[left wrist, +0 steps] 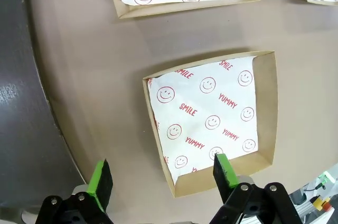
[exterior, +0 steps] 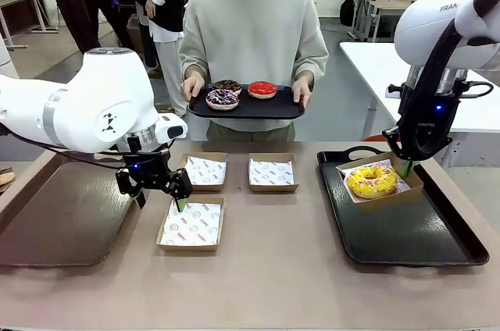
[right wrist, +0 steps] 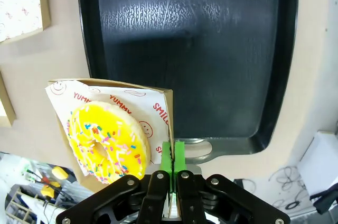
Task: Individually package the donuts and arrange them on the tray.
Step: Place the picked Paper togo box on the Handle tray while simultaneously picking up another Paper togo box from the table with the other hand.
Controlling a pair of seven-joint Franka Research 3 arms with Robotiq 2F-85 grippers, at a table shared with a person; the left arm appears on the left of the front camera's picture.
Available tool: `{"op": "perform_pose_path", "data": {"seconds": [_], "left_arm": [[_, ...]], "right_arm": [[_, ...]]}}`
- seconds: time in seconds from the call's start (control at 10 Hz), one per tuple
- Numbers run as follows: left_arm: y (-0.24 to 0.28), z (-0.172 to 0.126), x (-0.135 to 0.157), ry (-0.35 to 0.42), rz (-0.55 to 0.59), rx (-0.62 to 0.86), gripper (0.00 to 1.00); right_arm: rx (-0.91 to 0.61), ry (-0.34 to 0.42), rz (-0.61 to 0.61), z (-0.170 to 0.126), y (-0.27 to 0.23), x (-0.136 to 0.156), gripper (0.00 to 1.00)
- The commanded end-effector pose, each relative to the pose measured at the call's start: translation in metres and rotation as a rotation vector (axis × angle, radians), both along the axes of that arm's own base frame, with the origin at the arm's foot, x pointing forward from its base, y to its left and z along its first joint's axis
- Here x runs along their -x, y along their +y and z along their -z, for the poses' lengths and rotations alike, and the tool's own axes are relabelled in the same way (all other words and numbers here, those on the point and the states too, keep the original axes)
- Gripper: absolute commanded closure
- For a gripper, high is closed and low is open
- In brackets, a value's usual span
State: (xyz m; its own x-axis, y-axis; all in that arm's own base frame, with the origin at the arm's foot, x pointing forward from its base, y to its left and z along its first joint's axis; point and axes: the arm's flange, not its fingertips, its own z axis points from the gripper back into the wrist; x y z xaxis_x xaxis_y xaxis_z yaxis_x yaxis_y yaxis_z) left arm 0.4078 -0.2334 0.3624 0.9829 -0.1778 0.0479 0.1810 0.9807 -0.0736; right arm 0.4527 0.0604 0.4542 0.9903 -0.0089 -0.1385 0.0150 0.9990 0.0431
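A yellow sprinkled donut [exterior: 373, 180] [right wrist: 108, 142] lies in a paper-lined cardboard box [exterior: 408, 188] [right wrist: 158, 102] at the far end of the black tray [exterior: 406, 229] [right wrist: 185, 49] on the right. My right gripper [exterior: 404, 165] [right wrist: 172, 155] is shut on that box's side wall. My left gripper [exterior: 160, 192] [left wrist: 162, 174] hangs open just above the near empty box [exterior: 191, 224] [left wrist: 211, 118], one finger over its edge. Across the table a person holds a second black tray [exterior: 246, 108] with a sprinkled dark donut [exterior: 223, 98], a red donut [exterior: 262, 90] and a brown donut [exterior: 228, 85].
Two more empty lined boxes [exterior: 205, 171] [exterior: 272, 172] sit mid-table, beyond the near one. A large dark tray [exterior: 62, 214] [left wrist: 21, 102] lies at the left under my left arm. The near half of the right tray is bare.
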Motion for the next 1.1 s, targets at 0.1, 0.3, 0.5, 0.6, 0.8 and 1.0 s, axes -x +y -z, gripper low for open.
{"op": "perform_pose_path", "data": {"seconds": [0.1, 0.3, 0.5, 0.6, 0.8, 1.0], "left_arm": [[0.001, -0.004, 0.001, -0.005, 0.004, 0.007, 0.0], [0.001, -0.004, 0.001, -0.005, 0.004, 0.007, 0.0], [0.001, -0.004, 0.001, -0.005, 0.004, 0.007, 0.0], [0.0, -0.001, 0.0, -0.002, -0.001, 0.001, 0.0], [0.001, 0.003, 0.002, 0.022, -0.037, -0.031, 0.0], [-0.003, 0.007, 0.002, 0.044, -0.055, -0.076, 0.0]], "right_arm": [[-0.009, 0.002, 0.005, -0.002, 0.0, 0.002, 0.99], [-0.009, 0.002, 0.005, -0.002, 0.0, 0.002, 0.99], [-0.009, 0.002, 0.005, -0.002, 0.0, 0.002, 0.99], [0.0, 0.0, 0.0, 0.0, 0.0, 0.0, 0.99], [0.025, -0.041, -0.004, 0.019, 0.004, 0.013, 0.99], [0.029, -0.076, -0.014, 0.032, 0.006, 0.024, 0.99]]}}
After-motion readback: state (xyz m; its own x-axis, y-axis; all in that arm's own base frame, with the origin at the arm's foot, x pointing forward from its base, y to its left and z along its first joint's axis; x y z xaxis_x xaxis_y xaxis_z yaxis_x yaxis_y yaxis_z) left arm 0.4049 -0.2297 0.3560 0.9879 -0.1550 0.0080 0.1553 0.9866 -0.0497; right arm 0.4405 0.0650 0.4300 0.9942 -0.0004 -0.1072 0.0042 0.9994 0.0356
